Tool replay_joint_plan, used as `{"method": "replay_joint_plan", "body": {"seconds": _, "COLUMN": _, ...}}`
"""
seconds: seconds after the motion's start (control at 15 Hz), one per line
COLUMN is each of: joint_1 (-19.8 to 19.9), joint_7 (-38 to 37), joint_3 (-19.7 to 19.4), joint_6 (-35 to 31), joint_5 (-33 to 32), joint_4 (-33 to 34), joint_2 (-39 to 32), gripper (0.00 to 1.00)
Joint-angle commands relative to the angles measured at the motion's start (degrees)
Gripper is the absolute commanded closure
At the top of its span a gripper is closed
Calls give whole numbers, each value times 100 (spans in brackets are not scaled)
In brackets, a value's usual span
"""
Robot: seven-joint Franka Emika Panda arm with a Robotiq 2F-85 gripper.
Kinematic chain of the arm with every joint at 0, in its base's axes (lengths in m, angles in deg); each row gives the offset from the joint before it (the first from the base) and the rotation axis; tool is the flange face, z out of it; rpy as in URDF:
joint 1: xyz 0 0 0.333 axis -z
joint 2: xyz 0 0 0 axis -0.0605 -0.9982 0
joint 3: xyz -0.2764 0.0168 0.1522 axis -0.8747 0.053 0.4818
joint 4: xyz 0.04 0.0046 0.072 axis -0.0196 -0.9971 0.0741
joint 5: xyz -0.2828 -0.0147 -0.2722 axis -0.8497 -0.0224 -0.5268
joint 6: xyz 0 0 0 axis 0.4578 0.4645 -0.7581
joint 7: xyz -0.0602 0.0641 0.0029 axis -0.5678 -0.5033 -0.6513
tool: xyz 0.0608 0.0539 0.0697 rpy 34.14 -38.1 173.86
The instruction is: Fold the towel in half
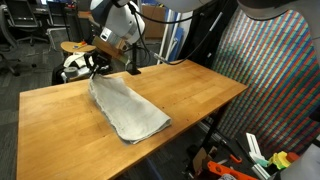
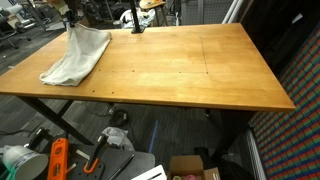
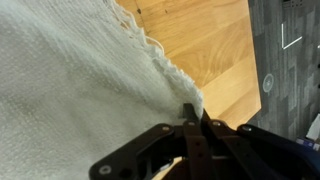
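Note:
A pale grey-white towel (image 1: 128, 108) lies on the wooden table (image 1: 190, 95), one end lifted off the surface. In an exterior view it hangs from the gripper and drapes down to the table (image 2: 78, 60). My gripper (image 1: 97, 66) is shut on the towel's raised edge at the far side of the table; it also shows in an exterior view (image 2: 72, 22). In the wrist view the towel (image 3: 70, 80) fills the left of the frame, and my gripper's (image 3: 193, 120) fingers pinch its corner above the table (image 3: 215, 50).
The table's front edge (image 2: 150, 100) drops to a floor, with tools on a grey worktop in front of the table. A dark stand (image 2: 137, 22) sits at the table's back edge. Chairs and lab equipment (image 1: 75, 65) stand behind the table.

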Motion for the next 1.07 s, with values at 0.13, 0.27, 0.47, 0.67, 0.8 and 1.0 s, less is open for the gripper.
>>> {"method": "replay_joint_plan", "body": {"seconds": 0.13, "joint_1": 8, "joint_7": 234, "joint_3": 153, "joint_6": -4, "joint_5": 205, "joint_4": 173, "joint_2": -117, "gripper": 97}}
{"method": "replay_joint_plan", "body": {"seconds": 0.27, "joint_1": 14, "joint_7": 252, "joint_3": 172, "joint_6": 35, "joint_5": 202, "joint_4": 193, "joint_2": -135, "gripper": 77}}
{"method": "replay_joint_plan", "body": {"seconds": 0.47, "joint_1": 28, "joint_7": 342, "joint_3": 169, "joint_6": 5, "joint_5": 184, "joint_4": 158, "joint_2": -120, "gripper": 57}}
{"method": "replay_joint_plan", "body": {"seconds": 0.67, "joint_1": 130, "joint_7": 597, "joint_3": 180, "joint_6": 115, "joint_5": 163, "joint_4": 76, "joint_2": -33, "gripper": 34}}
{"method": "replay_joint_plan", "body": {"seconds": 0.8, "joint_1": 192, "joint_7": 761, "joint_3": 130, "joint_6": 219, "joint_5": 83, "joint_4": 75, "joint_2": -13, "gripper": 19}}
{"method": "replay_joint_plan", "body": {"seconds": 1.0, "joint_1": 220, "joint_7": 834, "joint_3": -58, "joint_6": 368, "joint_5": -124, "joint_4": 155, "joint_2": -101, "gripper": 0}}
